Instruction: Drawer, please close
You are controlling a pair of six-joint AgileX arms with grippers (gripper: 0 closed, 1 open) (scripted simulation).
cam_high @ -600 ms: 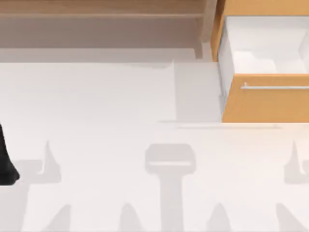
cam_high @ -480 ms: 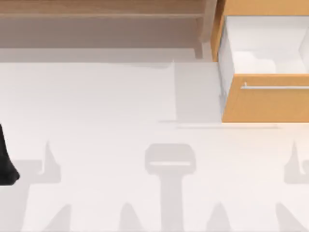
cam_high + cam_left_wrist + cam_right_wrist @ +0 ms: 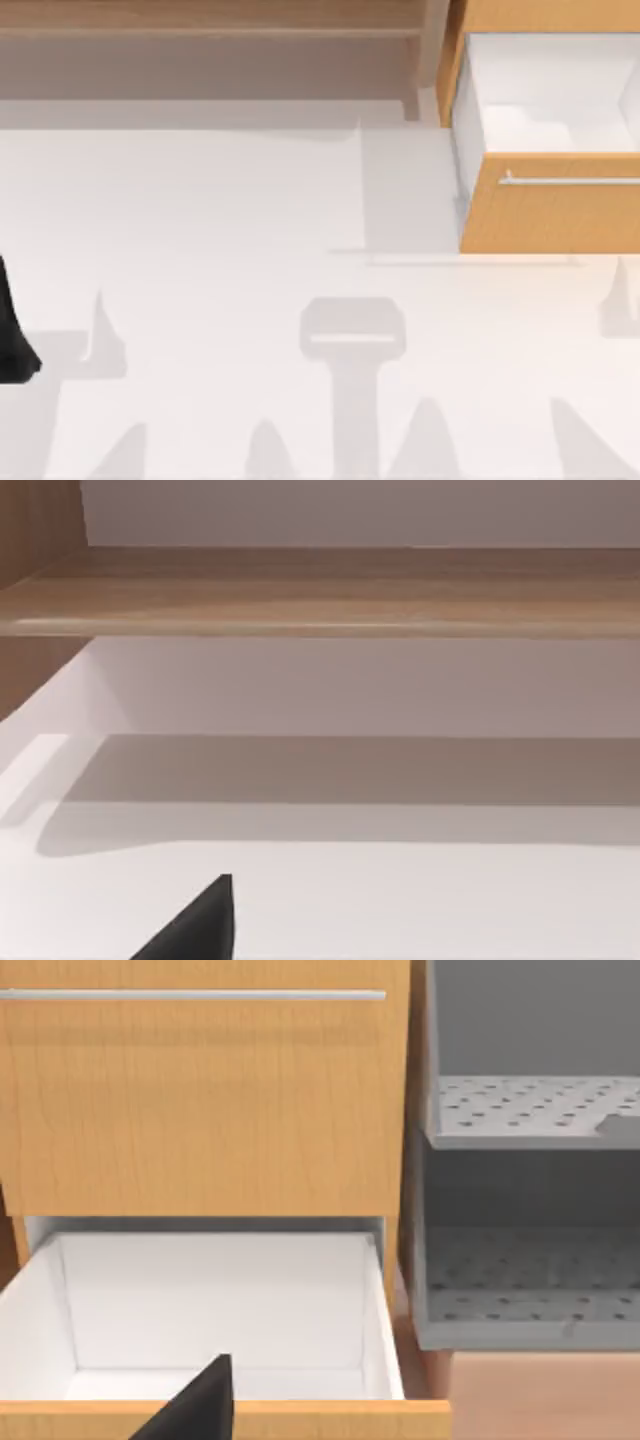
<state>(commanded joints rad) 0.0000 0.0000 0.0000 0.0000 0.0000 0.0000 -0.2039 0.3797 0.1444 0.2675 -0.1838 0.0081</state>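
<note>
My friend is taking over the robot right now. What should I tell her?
Left gripper: parked at the table's left edge. Right gripper: hovering in front of the open drawer, near its front edge. The orange-tan wooden box drawer with white inner walls and a thin silver bar handle sits pulled out at the table's far right, beside the long brown wooden shelf.
Done: nothing.
Left: push the drawer front until it shuts.

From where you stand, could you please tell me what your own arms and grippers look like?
Little of them shows. The left arm is a plain matte black, tapering shape at the white table's left edge, with no cables or markings visible. Each wrist view shows one black, wedge-shaped pointed finger: left gripper, right gripper.
</note>
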